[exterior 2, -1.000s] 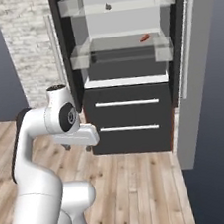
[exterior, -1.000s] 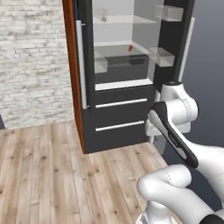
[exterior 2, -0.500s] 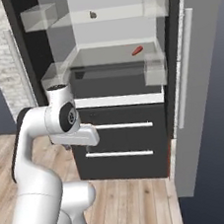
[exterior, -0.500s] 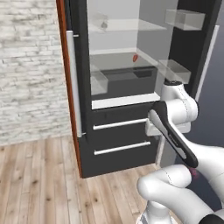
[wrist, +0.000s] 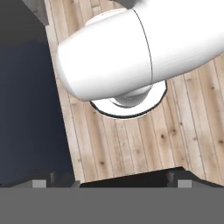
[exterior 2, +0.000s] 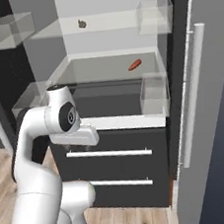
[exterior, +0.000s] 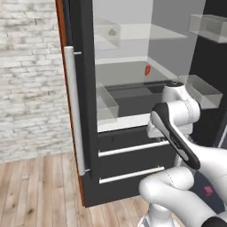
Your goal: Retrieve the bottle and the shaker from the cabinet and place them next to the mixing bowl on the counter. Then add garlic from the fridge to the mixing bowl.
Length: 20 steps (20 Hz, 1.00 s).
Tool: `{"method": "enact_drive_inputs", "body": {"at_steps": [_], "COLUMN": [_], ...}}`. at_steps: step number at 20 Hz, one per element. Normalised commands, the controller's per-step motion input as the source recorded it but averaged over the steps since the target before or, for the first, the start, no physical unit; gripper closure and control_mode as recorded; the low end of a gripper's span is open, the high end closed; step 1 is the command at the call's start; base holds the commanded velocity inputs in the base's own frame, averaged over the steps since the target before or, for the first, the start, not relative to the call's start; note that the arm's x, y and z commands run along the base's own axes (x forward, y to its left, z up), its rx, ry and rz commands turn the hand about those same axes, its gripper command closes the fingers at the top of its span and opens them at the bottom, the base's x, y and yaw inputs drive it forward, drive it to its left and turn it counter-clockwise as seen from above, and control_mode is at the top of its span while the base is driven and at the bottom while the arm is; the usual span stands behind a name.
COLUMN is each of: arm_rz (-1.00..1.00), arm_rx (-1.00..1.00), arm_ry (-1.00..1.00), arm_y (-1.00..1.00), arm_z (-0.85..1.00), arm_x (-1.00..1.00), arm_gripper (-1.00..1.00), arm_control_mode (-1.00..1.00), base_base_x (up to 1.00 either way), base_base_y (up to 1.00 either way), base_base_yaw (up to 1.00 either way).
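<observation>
Plank flooring [wrist: 131, 144] lies beneath the wide-apart gripper [wrist: 109, 183]; one open fridge [exterior 2: 121, 132] holds two silver-strip drawers, lower frame, close together.

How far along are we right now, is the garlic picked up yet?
Done: the fridge stands open in front of the base. In hand: nothing; the gripper is open and empty, pointing down at the wood floor. Left: pick the small grey item, possibly the garlic, from the upper shelf and carry it to the bowl.
</observation>
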Motion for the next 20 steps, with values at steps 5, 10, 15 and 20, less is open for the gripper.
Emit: {"method": "enact_drive_inputs", "body": {"at_steps": [5,10,15,20], "arm_rz": [0.0,0.0,0.0,0.0], "arm_rx": [0.0,0.0,0.0,0.0], "arm_ry": [0.0,0.0,0.0,0.0], "arm_y": [0.0,0.0,0.0,0.0], "arm_z": [0.0,0.0,0.0,0.0], "arm_x": [0.0,0.0,0.0,0.0], "arm_gripper": [-1.0,-1.0,-1.0,-1.0], "arm_control_mode": [1.0,1.0,1.0,1.0], "base_base_x": [0.43,0.56,0.7,0.53], "base_base_y": [-0.28,0.0,-0.02,-0.03], "base_base_yaw": [0.01,0.0,0.02,0.01]}}
